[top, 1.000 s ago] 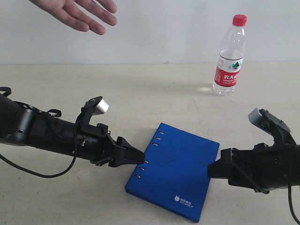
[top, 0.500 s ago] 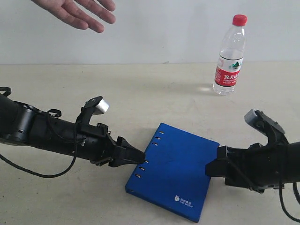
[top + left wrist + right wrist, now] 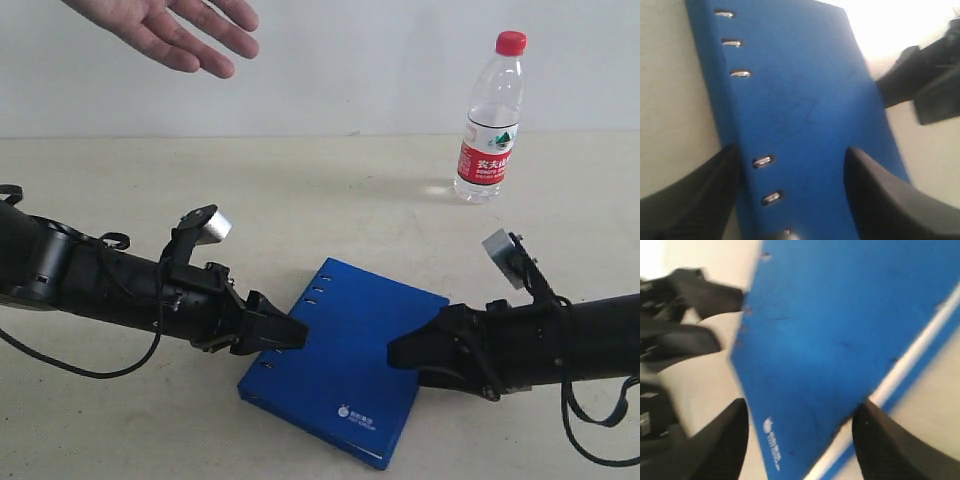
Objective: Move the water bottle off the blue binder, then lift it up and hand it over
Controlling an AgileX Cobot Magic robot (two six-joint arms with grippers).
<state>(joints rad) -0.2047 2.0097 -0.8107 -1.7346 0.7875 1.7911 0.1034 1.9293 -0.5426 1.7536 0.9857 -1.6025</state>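
We are seeing left gripper [image 3: 290, 333] and right gripper [image 3: 398, 352] spread wide at blue binder [image 3: 345, 340]; logo [image 3: 356, 412] blurring; hand [image 3: 170, 25] cut off.

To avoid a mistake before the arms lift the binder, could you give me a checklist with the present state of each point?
1. The water bottle is off the blue binder: ok, it stands upright on the table, apart.
2. The left tool is at the spine edge: ok, open.
3. The right tool is at the opposite edge: ok, open.
4. Binder clamped: not ok, neither tool is shut.
5. The person's hand is ready: ok, open, raised above the left arm.
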